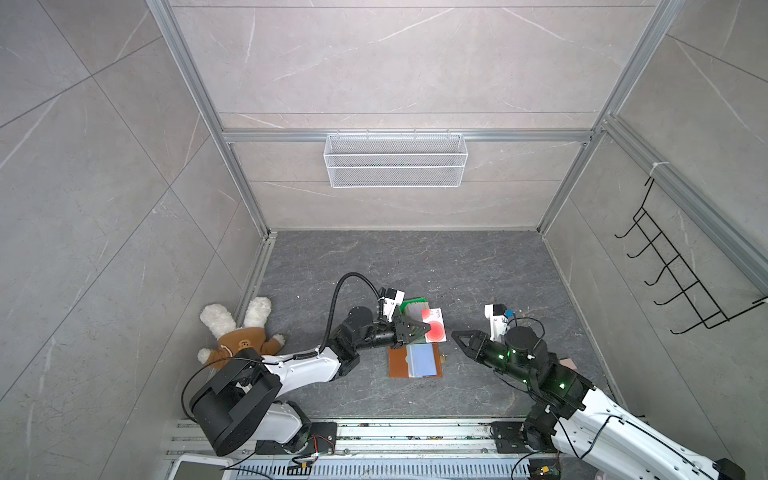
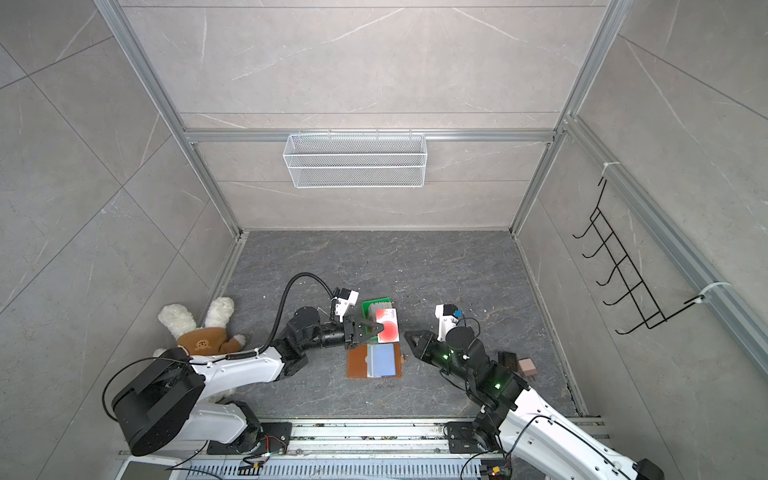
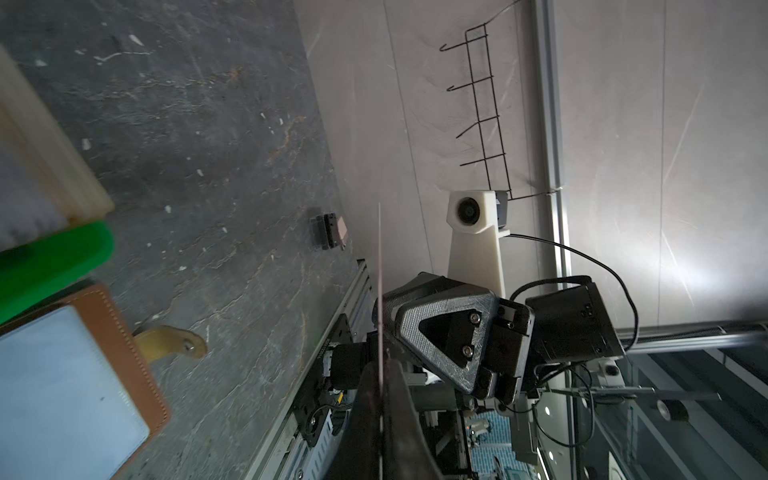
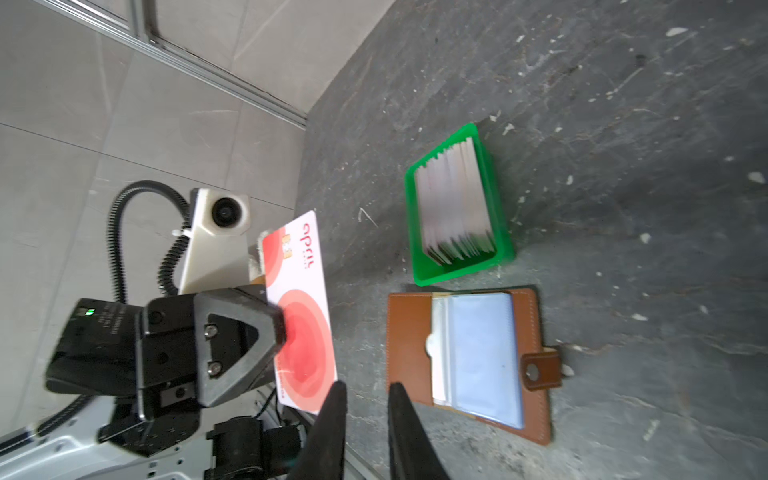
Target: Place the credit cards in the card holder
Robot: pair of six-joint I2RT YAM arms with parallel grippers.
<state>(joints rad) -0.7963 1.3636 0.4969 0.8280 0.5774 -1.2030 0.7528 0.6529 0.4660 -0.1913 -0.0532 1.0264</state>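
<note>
Card [image 4: 301,270] pinched in left claw [image 4: 284,328] reads edge-on from left wrist; right claw [image 4: 368,388] narrowly parted.

pale grey veined tile walls [image 1: 395,62] on aluminium rails [image 1: 407,136]; white mesh basket [image 1: 395,166] on the back wall; black hook rack [image 1: 680,257] at right; dark slate bench [image 1: 415,266].

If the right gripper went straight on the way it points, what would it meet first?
Probably the credit card pinched in the left gripper, just ahead of the right gripper; heights are hard to judge.
</note>
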